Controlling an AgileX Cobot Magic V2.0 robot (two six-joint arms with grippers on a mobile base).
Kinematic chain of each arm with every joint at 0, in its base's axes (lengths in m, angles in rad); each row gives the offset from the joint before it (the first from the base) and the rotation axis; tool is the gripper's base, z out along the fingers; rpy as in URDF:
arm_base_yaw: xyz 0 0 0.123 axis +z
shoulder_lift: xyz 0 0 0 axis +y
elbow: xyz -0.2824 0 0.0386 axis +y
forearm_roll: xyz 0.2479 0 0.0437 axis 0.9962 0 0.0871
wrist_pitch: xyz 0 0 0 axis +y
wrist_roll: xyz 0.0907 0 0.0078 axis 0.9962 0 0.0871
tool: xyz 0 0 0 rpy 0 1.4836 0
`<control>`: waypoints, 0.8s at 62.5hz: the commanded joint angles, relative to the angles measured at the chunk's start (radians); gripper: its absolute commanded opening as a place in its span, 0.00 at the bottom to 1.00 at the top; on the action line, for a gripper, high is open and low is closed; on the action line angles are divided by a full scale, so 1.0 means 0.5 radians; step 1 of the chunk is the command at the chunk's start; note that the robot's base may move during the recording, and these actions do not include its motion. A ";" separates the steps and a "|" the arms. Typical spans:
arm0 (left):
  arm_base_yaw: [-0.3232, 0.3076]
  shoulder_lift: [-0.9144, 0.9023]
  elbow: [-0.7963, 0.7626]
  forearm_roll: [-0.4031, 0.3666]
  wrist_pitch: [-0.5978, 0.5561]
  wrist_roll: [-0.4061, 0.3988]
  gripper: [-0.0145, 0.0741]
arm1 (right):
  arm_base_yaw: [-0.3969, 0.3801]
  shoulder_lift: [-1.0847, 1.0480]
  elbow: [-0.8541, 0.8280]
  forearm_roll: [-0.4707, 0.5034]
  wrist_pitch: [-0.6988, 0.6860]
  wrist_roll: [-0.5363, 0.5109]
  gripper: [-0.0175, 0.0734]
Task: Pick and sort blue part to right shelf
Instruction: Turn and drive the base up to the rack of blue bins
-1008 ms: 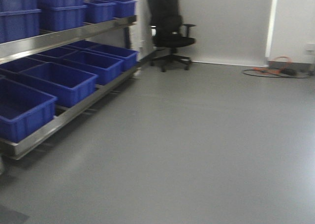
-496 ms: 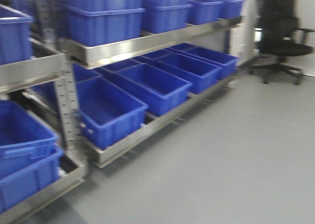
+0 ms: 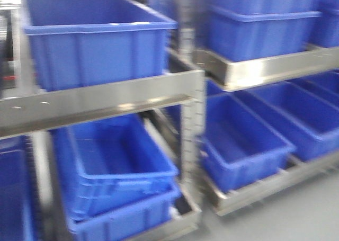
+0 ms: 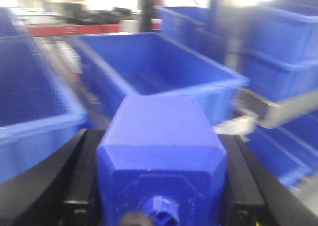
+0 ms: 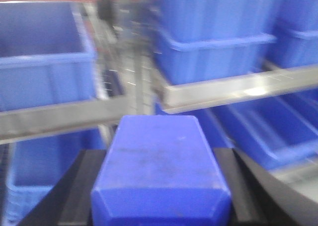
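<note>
In the left wrist view a chunky blue part (image 4: 158, 121) with bevelled edges fills the space between two black fingers (image 4: 79, 171); my left gripper (image 4: 160, 159) is shut on it. The right wrist view shows a similar blue part (image 5: 159, 151) clamped between black fingers (image 5: 79, 191), my right gripper (image 5: 161, 186) shut on it. Straight ahead stand steel shelves: the right shelf (image 3: 265, 66) carries blue bins (image 3: 249, 140) on two levels. Neither arm appears in the front view. All frames are motion-blurred.
A left rack section (image 3: 100, 103) holds a large blue bin (image 3: 90, 39) on top and stacked bins (image 3: 116, 167) below. A perforated steel upright (image 3: 193, 119) separates the two sections. Grey floor (image 3: 307, 214) shows at the lower right.
The front view has swung left: the open floor and office chair have left the frame, and the shelf racks with blue bins now fill it at close range.
</note>
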 commanded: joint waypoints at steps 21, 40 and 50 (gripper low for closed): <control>-0.006 0.036 -0.061 -0.009 -0.191 -0.003 0.54 | -0.011 0.017 -0.065 -0.021 -0.188 -0.005 0.60; -0.006 0.036 -0.061 -0.009 -0.191 -0.003 0.54 | -0.011 0.017 -0.065 -0.021 -0.188 -0.005 0.60; -0.006 0.036 -0.061 -0.009 -0.191 -0.003 0.54 | -0.011 0.017 -0.065 -0.021 -0.188 -0.005 0.60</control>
